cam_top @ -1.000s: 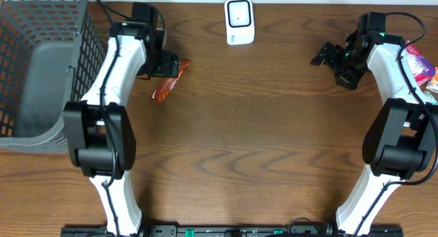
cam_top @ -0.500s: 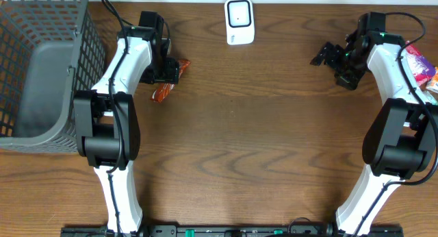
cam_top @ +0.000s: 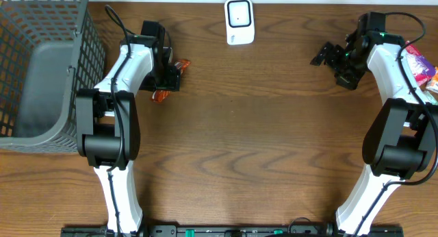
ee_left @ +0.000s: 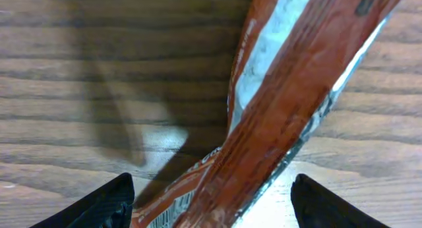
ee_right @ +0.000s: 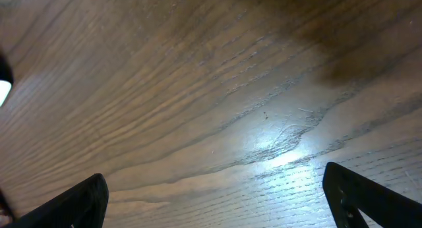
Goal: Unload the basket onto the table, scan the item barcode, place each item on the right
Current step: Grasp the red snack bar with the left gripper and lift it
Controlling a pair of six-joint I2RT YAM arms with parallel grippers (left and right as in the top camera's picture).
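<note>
1. Basket (cam_top: 41,66) stands on the table's (cam_top: 274,148) far left
2. Scanner (cam_top: 239,21) lies at the back, centre
3. Snack packet (cam_top: 161,95) lies between basket and scanner
4. More packets (cam_top: 423,67) lie at the right edge

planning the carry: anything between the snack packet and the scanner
Only bare table between the snack packet and the scanner, as the overhead view shows.

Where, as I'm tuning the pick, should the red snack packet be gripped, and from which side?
Across its narrow middle, from straight above. The packet lies flat on the table, long and slim, so jaws straddling its long edges span it easily.
</note>
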